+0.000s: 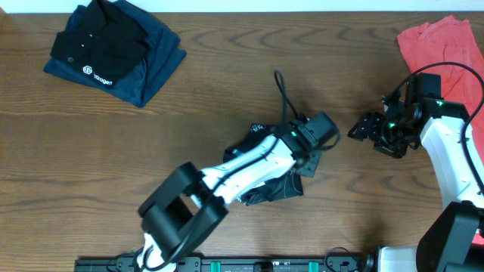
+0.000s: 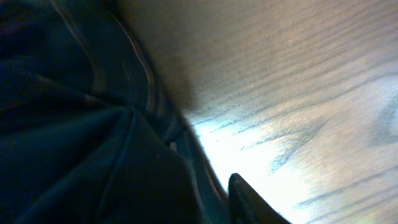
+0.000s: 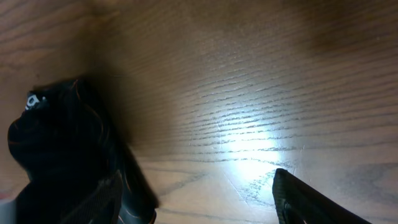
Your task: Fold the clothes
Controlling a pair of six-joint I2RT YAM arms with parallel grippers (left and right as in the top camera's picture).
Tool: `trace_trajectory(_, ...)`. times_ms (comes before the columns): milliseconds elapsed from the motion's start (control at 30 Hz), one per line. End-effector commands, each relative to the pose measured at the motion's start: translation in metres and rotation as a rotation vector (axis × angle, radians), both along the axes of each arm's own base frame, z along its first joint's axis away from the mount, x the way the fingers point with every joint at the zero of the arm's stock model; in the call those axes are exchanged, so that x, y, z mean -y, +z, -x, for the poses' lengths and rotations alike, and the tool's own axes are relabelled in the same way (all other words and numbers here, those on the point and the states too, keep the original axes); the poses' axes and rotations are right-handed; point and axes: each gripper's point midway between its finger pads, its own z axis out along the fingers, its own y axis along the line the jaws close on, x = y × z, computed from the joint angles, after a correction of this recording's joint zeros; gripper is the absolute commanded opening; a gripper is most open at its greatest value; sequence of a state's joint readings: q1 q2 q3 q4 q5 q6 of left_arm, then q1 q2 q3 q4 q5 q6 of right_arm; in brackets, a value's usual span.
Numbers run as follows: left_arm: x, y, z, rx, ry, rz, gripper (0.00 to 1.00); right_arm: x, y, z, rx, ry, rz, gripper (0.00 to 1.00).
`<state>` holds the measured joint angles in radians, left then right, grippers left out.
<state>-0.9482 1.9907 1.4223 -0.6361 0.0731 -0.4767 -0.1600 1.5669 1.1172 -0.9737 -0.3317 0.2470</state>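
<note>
Your left claw (image 1: 308, 151) sits on the crumpled jersey (image 1: 276, 187); I cannot tell its grip. Your right claw (image 1: 364, 130) hangs wide open and empty over the bench (image 1: 113, 151).

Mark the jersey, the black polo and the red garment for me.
jersey (image 1: 276, 189), overhead view, its exposed lower fabric.
polo (image 1: 98, 41), overhead view, middle of its folded front.
red garment (image 1: 435, 44), overhead view, its upper-left part.
</note>
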Motion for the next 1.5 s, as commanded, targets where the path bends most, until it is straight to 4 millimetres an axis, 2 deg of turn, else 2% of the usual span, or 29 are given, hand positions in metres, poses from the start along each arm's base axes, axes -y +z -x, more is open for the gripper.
trace_trajectory(0,0.002,-0.003,0.009,-0.002,-0.020,-0.013,0.49,0.002,0.000,-0.002,0.002,0.022,0.007,0.75)
trace_trajectory(33,0.003,0.000,0.009,0.002,-0.033,-0.014,0.55,0.002,0.000,-0.001,0.002,0.025,0.009,0.75)
trace_trajectory(133,0.000,0.017,0.009,0.013,-0.039,-0.016,0.57,0.002,0.000,-0.002,0.005,0.029,0.009,0.75)
trace_trajectory(367,-0.002,0.079,0.006,0.100,-0.040,0.060,0.58,0.003,0.000,-0.004,0.013,0.029,0.011,0.75)
trace_trajectory(433,-0.001,0.095,0.007,0.118,-0.042,0.102,0.65,0.003,0.000,-0.006,0.022,0.029,0.013,0.75)
trace_trajectory(567,0.002,0.111,0.011,0.122,-0.051,0.151,0.68,0.003,0.001,-0.008,0.031,0.028,0.013,0.75)
trace_trajectory(633,-0.005,0.112,0.008,0.131,-0.036,0.129,0.69,0.003,0.001,-0.007,0.028,0.029,0.013,0.75)
trace_trajectory(700,-0.022,0.108,0.000,0.126,0.011,0.083,0.69,0.003,0.000,-0.005,0.022,0.037,0.013,0.75)
trace_trajectory(867,-0.085,0.097,-0.023,0.027,0.182,-0.019,0.69,0.003,-0.001,-0.001,0.010,0.059,0.023,0.75)
trace_trajectory(967,-0.110,0.091,-0.022,-0.077,0.183,-0.027,0.69,0.003,-0.001,-0.002,0.013,0.059,0.023,0.75)
trace_trajectory(1167,-0.107,0.076,-0.017,-0.204,0.162,0.025,0.69,0.003,0.000,-0.002,0.015,0.059,0.022,0.75)
trace_trajectory(1300,-0.084,0.065,-0.004,-0.305,0.125,0.093,0.69,0.003,-0.001,-0.001,0.011,0.060,0.021,0.75)
trace_trajectory(1467,-0.078,0.045,-0.005,-0.359,0.192,0.076,0.69,0.002,-0.001,0.001,0.004,0.060,0.020,0.75)
